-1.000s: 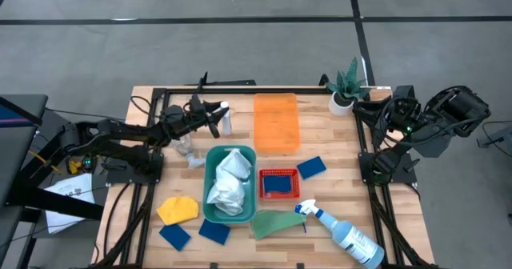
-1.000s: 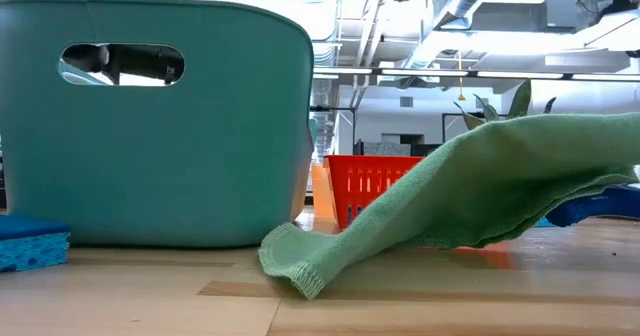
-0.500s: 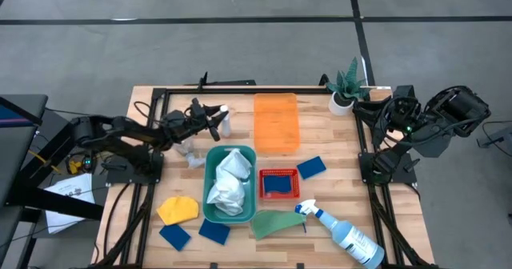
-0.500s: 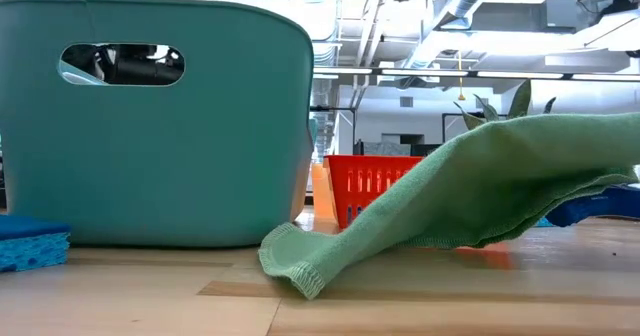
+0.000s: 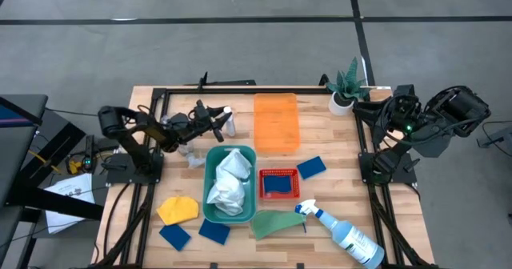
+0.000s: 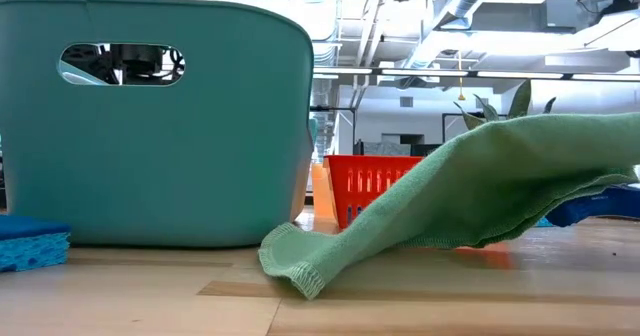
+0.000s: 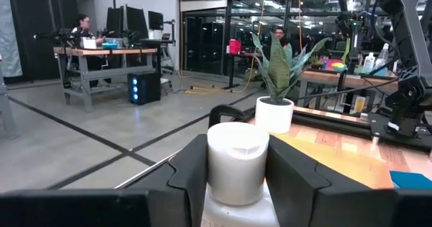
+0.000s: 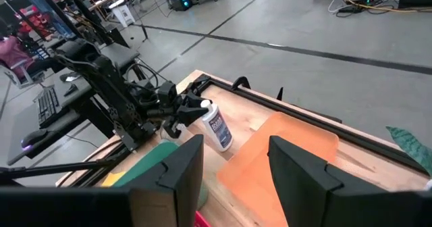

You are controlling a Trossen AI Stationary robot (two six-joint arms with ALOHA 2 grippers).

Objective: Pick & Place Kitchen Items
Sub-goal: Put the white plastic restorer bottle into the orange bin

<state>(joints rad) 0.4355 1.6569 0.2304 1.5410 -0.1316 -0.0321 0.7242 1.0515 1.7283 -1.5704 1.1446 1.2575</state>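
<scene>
left gripper (image 5: pixel 220 122) clamps small white bottle (image 5: pixel 228 122), label visible | right gripper (image 8: pixel 233 169) spread, empty

Wooden table (image 5: pixel 336 137) — teal bin (image 5: pixel 213 209), green cloth (image 5: pixel 276 222), spray bottle (image 5: pixel 344 233)

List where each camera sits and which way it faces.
High: overhead, straight down on both arms.
Low: tabletop level, facing the teal bin and green cloth; arm partly visible.
Left wrist: left pincer around the small white bottle.
Right wrist: right pincer open, facing that bottle.
Shared: bottle, orange board.
</scene>
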